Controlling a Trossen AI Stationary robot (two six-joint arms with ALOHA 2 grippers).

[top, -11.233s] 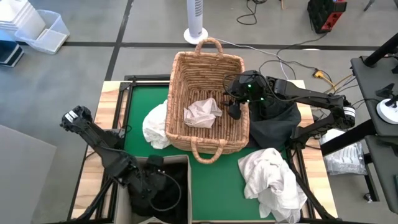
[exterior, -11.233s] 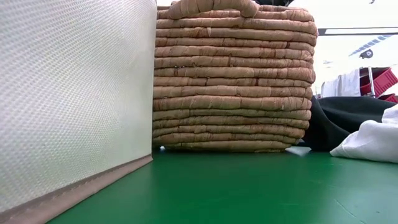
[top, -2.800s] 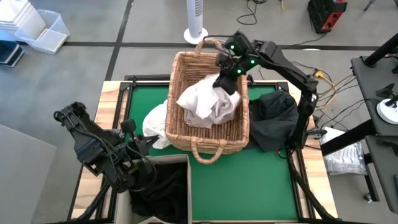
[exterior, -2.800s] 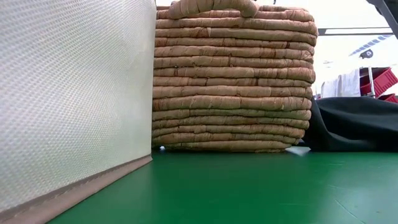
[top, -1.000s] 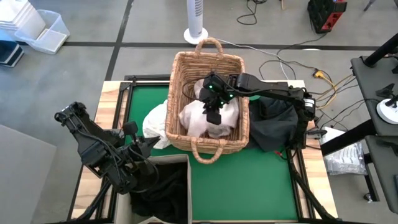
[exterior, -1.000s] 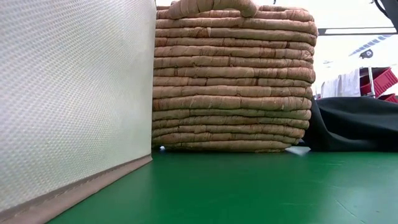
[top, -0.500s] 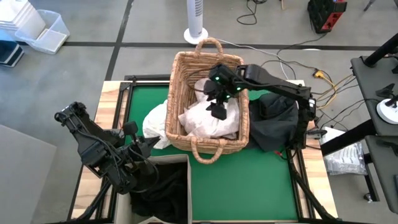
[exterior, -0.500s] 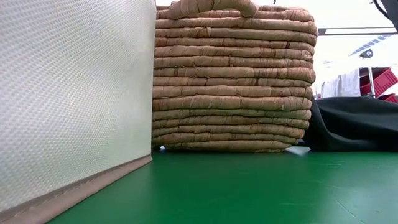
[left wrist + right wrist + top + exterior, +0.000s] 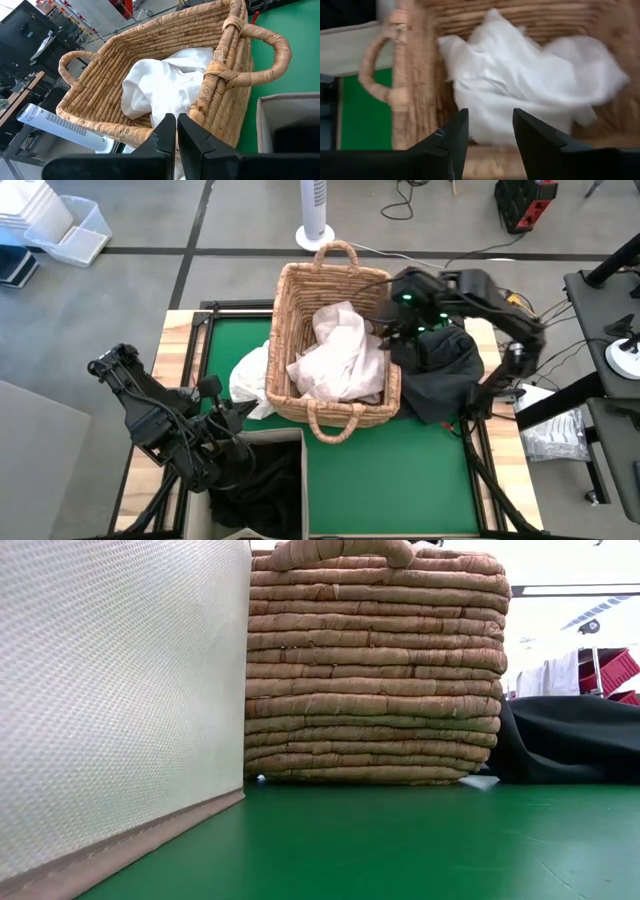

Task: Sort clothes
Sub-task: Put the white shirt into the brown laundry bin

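**White laundry heaped in the wicker basket, right tool open above the rim**

Green matting covers the desk (image 9: 380, 480), bare across its front right part; the wicker basket (image 9: 300, 310) fills the middle toward the back edge; a beige fabric bin (image 9: 255, 442) stands at the front left. White clothes (image 9: 345, 360) lie piled inside the basket; another white garment (image 9: 245, 380) is bunched against its left wall; a dark garment (image 9: 440, 375) is heaped by the right edge. Over the basket's right rim, the right tool (image 9: 385, 332) hangs with fingers apart, empty, just beside the pile; the left tool (image 9: 176, 137) waits by the bin, pinched closed.
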